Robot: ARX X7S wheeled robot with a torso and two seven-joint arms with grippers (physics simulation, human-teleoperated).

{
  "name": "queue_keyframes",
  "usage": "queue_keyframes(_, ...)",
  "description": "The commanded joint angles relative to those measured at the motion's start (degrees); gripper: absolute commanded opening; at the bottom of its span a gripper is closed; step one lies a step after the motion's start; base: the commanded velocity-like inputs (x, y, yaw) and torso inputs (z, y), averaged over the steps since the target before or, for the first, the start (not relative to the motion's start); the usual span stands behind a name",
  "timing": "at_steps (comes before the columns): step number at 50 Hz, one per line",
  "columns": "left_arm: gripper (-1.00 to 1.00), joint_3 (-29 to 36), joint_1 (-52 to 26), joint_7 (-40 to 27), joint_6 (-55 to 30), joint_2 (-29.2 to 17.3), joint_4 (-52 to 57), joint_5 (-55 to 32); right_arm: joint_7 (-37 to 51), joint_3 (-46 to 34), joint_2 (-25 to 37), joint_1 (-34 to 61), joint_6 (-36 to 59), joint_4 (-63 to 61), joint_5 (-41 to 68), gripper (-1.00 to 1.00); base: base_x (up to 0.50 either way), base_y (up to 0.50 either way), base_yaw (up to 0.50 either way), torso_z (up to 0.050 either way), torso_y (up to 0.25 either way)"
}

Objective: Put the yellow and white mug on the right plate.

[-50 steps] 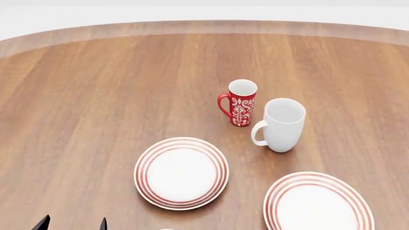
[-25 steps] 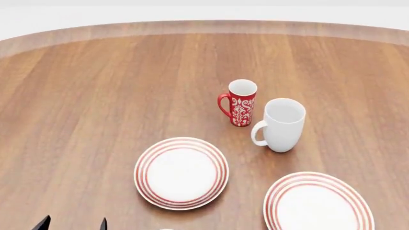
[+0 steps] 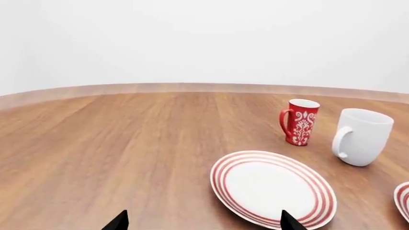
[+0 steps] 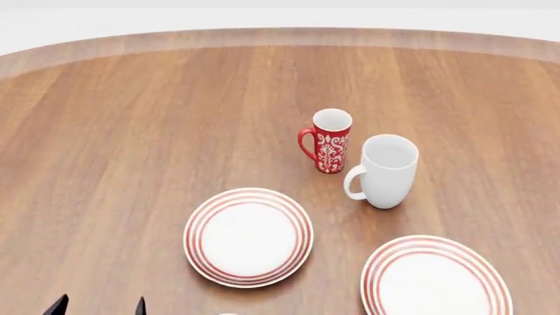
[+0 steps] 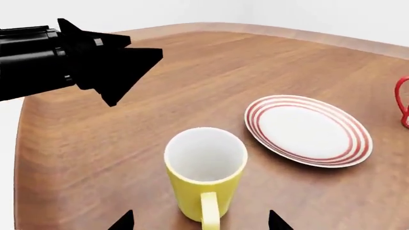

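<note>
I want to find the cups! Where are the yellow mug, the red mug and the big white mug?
yellow mug (image 5: 206, 179), right wrist view, on its outer wall.
red mug (image 4: 332, 149), head view, on its patterned side.
white mug (image 4: 387, 178), head view, on its body.
</note>
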Motion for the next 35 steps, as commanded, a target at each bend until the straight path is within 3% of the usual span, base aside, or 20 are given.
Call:
queue_keyframes(1,1.0,0.1,0.0,-0.4,0.2,-0.3,-0.1,-0.3,-1.5,-1.6,-1.4,3.5,0.4,3.9,-0.9,1.0,0.0,0.0,0.0,0.0,0.0)
queue_keyframes(35,1.0,0.6,0.1,-0.9,1.4,-0.8,-1.0,-1.4,-4.5,-4.2,-6.5,10.4,-3.2,20.1,-3.3,1.0,0.0,0.0,0.0,0.0,0.0)
